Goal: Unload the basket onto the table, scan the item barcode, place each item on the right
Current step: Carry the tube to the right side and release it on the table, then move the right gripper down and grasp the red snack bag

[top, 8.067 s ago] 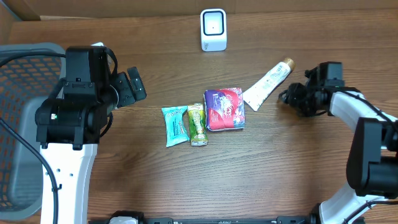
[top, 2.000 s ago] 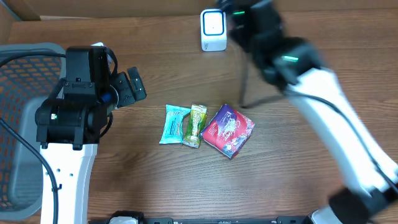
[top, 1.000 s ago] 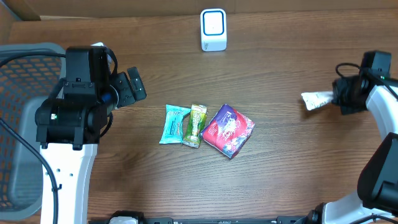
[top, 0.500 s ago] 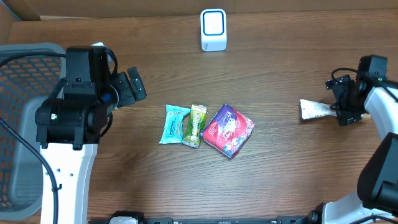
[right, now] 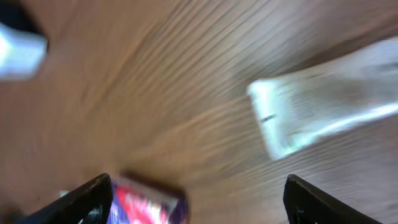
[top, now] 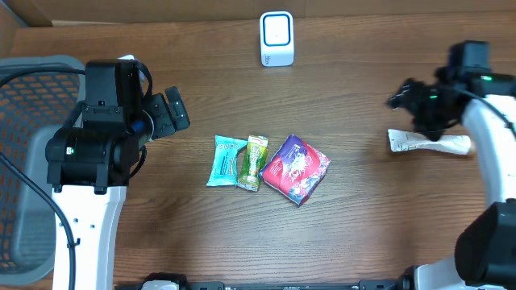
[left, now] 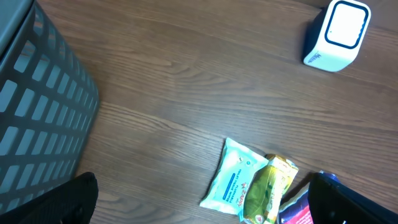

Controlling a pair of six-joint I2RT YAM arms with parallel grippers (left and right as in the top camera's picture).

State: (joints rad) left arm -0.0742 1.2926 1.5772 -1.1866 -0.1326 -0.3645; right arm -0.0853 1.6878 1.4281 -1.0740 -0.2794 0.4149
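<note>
The white tube [top: 419,145] lies near the right edge of the counter [top: 347,234], long axis parallel to the front edge, flat end toward the centre, just beside the right pincer [top: 403,97], which stands wide, empty and farther back.

A grey mesh basket [left: 37,118] is seen at the left and a white scanner [left: 337,34] at the back centre of the wooden table [left: 186,81]. Nearer, a teal packet [left: 235,177] is touched by a green packet [left: 268,190].

left arm [top: 85,153]: black top, white base
right arm [top: 486,133]: white, black joints, black cable
right gripper [right: 202,202]: black fingers are seen
</note>
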